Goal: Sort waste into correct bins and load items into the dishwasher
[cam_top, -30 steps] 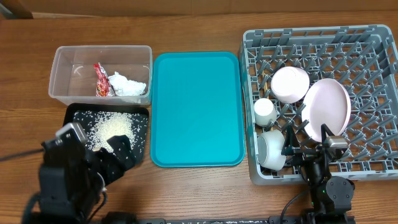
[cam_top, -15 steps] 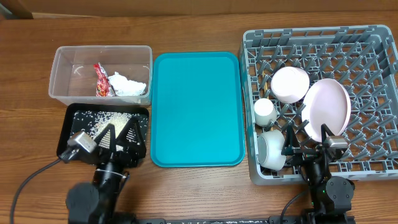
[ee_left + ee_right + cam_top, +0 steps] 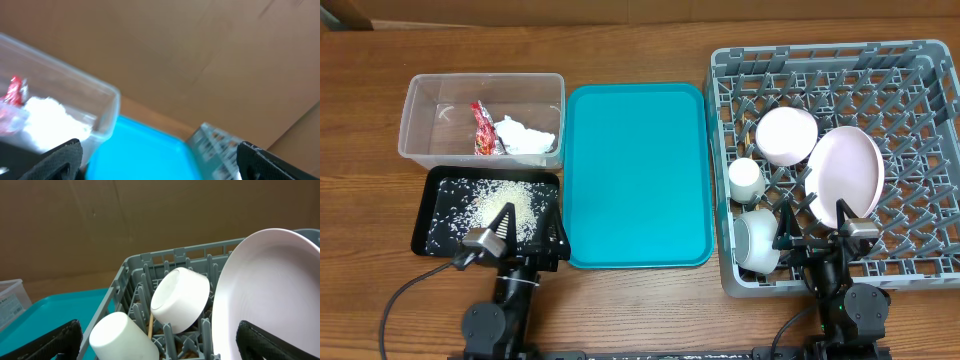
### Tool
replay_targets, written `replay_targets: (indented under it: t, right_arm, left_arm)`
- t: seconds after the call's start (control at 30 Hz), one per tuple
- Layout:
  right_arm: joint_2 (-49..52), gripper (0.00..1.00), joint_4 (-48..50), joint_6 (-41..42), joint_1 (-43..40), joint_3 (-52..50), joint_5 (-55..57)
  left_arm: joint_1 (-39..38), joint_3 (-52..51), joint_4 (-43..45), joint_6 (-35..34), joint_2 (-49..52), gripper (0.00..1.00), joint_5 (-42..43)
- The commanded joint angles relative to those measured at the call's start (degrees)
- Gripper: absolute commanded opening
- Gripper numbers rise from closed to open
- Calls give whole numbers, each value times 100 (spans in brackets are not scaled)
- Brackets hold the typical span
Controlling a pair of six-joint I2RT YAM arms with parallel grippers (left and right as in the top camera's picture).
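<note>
The clear tub holds the red snack wrapper and the crumpled white tissue. The black tray holds loose rice. The grey dish rack holds the white bowl, pink plate, white cup and a second white bowl. A chopstick stands between cup and bowl. My left gripper is open and empty at the black tray's front edge. My right gripper is open and empty at the rack's front wall.
The flat teal tray lies between the bins and the rack. The left wrist view shows the tub, tissue, teal tray and rack corner, blurred. Both arm bases sit at the table's front edge.
My left arm has moved lower and forward, away from the table's front edge. The right arm has not moved.
</note>
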Motion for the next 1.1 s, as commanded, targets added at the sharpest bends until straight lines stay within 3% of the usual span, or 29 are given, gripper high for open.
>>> replay_targets:
  t: [0.0, 0.1, 0.2, 0.33, 0.63, 0.83, 1.07]
  right_arm:
    - [-68, 100, 35, 2, -22, -59, -28]
    - [-68, 100, 35, 2, -22, -59, -28]
    - [-68, 100, 35, 2, -22, -59, -28]
    - [-68, 100, 35, 2, -22, -59, -28]
    - [-68, 100, 35, 2, -22, -59, -28]
    - [-68, 100, 35, 2, -22, -59, -28]
    - [-68, 100, 35, 0, -22, -59, -28]
  left_arm:
    - [11, -179, -321, 658, -87, 100, -107]
    - [11, -179, -758, 1311, -87, 100, -170]
    - [9, -179, -743, 2310, -87, 100, -151]
    - [9, -179, -745, 3099, -87, 100, -151]
    - [46, -179, -743, 3145, -87, 100, -151]
    - [669, -179, -741, 3145, -87, 100, -153]
    - [745, -179, -743, 3145, -83, 100, -153]
